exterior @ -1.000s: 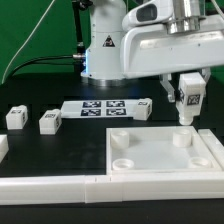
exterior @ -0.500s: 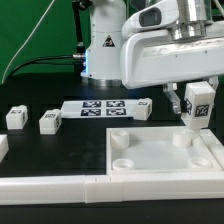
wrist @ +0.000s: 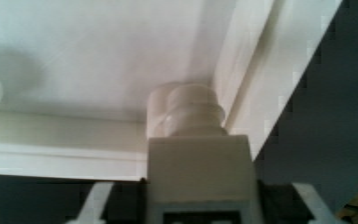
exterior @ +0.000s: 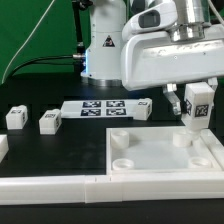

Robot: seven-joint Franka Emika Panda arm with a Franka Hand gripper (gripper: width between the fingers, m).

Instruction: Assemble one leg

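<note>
My gripper [exterior: 196, 104] is shut on a leg [exterior: 197, 103], a small white block with a black-and-white marker, held upright over the far right corner socket [exterior: 182, 140] of the white panel [exterior: 160, 155]. In the wrist view the leg [wrist: 197, 150] fills the space between my fingers [wrist: 101, 200], and its tip sits at the panel's corner [wrist: 190, 100]. I cannot tell if it touches the socket. Three more legs lie on the table: two at the exterior view's left [exterior: 15, 117] [exterior: 49, 121] and one by the marker board [exterior: 143, 108].
The marker board [exterior: 100, 108] lies behind the panel. A white rail [exterior: 60, 187] runs along the front edge. The robot base [exterior: 100, 50] stands at the back.
My gripper with the leg moved toward the exterior view's right between the first two frames, then held still over the far right corner.
</note>
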